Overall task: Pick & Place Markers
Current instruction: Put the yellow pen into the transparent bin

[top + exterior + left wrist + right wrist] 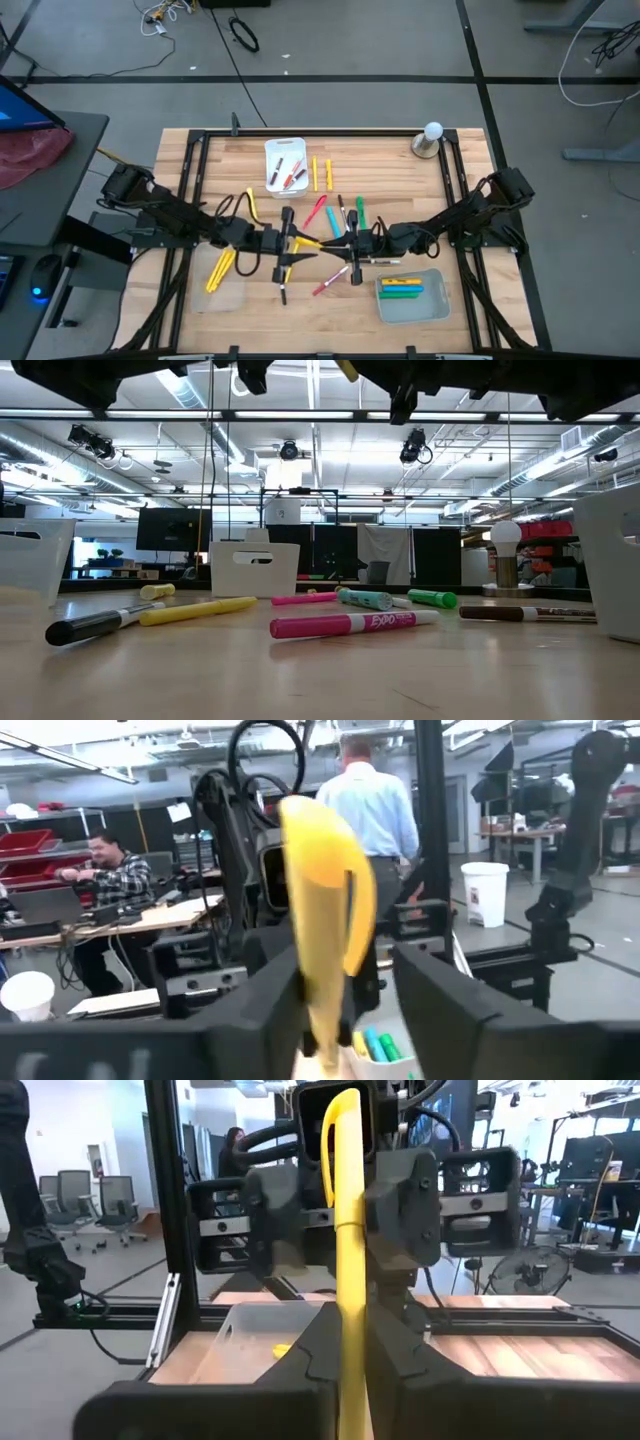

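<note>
Above the table's middle a yellow marker (306, 243) hangs between my two grippers, which face each other. My right gripper (350, 1380), coming from the table's right, is shut on it. The marker's clipped cap end (340, 1120) reaches in between the fingers of my left gripper (345, 1010), which stand open on either side; a gap shows beside one finger (440, 1000). Whether the other finger touches the marker (315, 870) I cannot tell. Several more markers (340, 215) lie flat on the wood. My right gripper pinches the yellow marker's plain body (348, 1330), at the end away from the clipped cap, between its two fingers. The fingers come about level from the table's right and lie along the marker. The marker is lifted clear of the table and points toward my left gripper.
A white tray (285, 165) with red markers stands at the far middle. A clear tray (412, 305) with yellow, green and blue markers sits near right, another clear tray (222, 298) near left. A white ball on a stand (432, 138) is far right. A pink marker (350, 623) lies below.
</note>
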Controlling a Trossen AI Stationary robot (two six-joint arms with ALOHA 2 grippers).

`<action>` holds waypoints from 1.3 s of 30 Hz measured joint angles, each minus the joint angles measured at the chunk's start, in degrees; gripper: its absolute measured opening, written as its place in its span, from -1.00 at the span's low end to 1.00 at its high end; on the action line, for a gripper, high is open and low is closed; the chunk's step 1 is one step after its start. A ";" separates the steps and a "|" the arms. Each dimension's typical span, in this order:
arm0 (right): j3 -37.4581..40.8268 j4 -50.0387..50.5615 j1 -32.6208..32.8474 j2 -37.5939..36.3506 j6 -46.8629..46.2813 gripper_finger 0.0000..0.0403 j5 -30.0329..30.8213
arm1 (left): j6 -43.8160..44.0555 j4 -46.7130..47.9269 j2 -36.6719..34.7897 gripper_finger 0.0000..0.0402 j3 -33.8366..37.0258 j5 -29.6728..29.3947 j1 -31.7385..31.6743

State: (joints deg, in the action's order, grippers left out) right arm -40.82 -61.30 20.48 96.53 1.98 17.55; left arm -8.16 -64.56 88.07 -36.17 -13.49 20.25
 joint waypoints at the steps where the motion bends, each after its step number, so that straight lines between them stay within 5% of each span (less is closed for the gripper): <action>1: 0.00 -0.02 0.01 0.00 0.00 -0.91 0.00 | 0.01 0.16 0.00 -0.36 -0.26 0.00 0.00; 6: 0.00 0.55 0.04 0.00 -0.84 -0.88 0.06 | -0.10 0.42 0.00 -0.77 -0.36 -0.39 -0.05; 13: 0.00 1.84 -0.04 -0.09 -1.08 -0.57 1.82 | -0.49 7.92 -4.68 -0.78 -0.36 -8.55 3.25; 17: 0.02 5.55 -0.05 -0.09 -1.44 -0.40 1.89 | 3.55 28.39 -13.51 -0.77 -1.58 -22.25 8.48; 21: 0.02 8.05 -0.24 -0.09 -2.15 -0.31 1.81 | 19.82 59.28 -20.09 -0.77 -7.57 -32.56 14.80; 26: 0.02 8.55 -1.14 -0.09 -3.04 -0.29 1.61 | 57.60 100.68 -21.36 -0.77 -16.17 -26.46 21.02; 29: 0.02 8.67 -1.53 -0.09 -3.04 -0.29 1.63 | 76.75 113.61 -20.48 -0.76 -16.08 -18.45 24.00; 34: 0.02 8.74 -1.69 -0.09 -3.04 -0.29 1.47 | 94.10 114.75 -20.47 -0.75 -9.78 -9.91 28.53; 39: 0.02 9.17 -1.69 -0.09 -3.61 -0.29 1.45 | 101.49 103.54 -20.48 -0.75 -2.46 -6.95 31.51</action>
State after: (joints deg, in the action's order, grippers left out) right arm -40.80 -52.13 18.79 96.44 -1.64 19.00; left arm 93.33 38.99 67.59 -38.64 -20.43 51.76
